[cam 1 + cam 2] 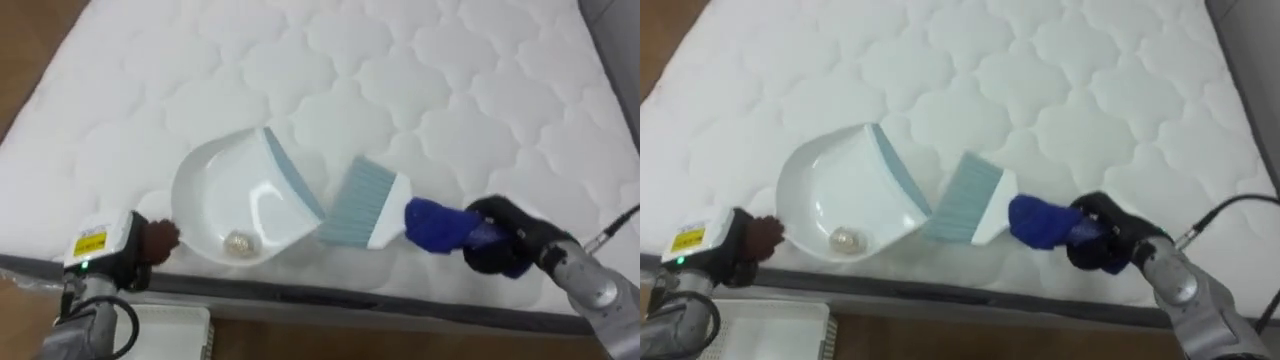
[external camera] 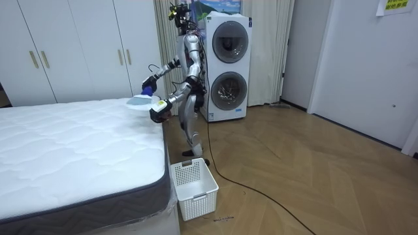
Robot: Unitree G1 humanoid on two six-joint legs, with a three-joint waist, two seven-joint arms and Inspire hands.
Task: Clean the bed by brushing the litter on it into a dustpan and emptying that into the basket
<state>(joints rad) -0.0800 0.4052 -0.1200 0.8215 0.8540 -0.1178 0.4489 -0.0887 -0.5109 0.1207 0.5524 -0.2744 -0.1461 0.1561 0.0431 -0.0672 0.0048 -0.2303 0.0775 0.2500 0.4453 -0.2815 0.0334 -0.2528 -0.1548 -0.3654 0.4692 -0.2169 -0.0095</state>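
Left hand (image 1: 150, 240) is clamped on the dustpan (image 1: 225, 190); right hand (image 1: 505, 237) is closed round the brush (image 1: 365, 205). A crumpled scrap (image 1: 238, 243) lies in the pan beside the left hand. Sweeping appears done; emptying into the basket (image 2: 194, 188) likely remains.

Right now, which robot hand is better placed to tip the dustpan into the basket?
Left: the left robot hand holds the dustpan, basket on that side; the right robot hand holds the brush.
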